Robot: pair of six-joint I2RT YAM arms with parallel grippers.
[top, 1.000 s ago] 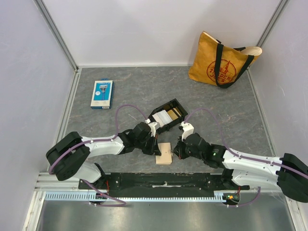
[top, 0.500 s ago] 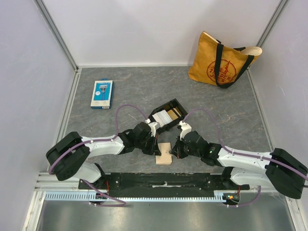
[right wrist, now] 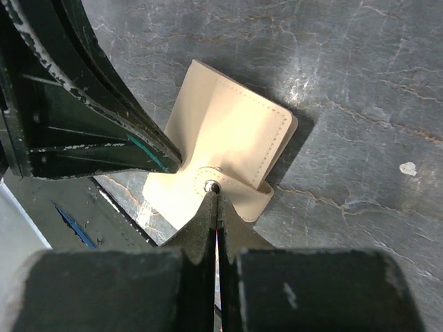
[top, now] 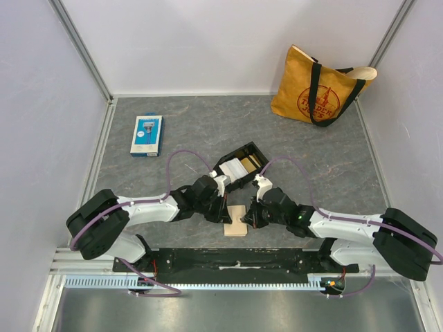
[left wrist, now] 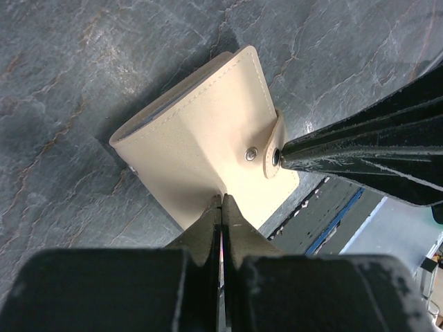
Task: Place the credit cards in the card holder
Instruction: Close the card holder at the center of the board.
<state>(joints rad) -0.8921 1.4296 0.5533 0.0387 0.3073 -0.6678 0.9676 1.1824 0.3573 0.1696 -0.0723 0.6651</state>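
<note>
Card holder [left wrist: 201,142] lies close to the near edge of the table [top: 332,173]. Left gripper [left wrist: 221,200] is squeezed shut, pressing on its cover; right gripper [right wrist: 215,192] is shut too, its tip touching the snap tab [left wrist: 271,151].

The flat beige stitched card holder [top: 237,221], snap tab at its side, lies folded on the grey counter [top: 194,131]. White and gold credit cards [top: 237,168] stand packed in a black tray [top: 243,148] just beyond.
</note>
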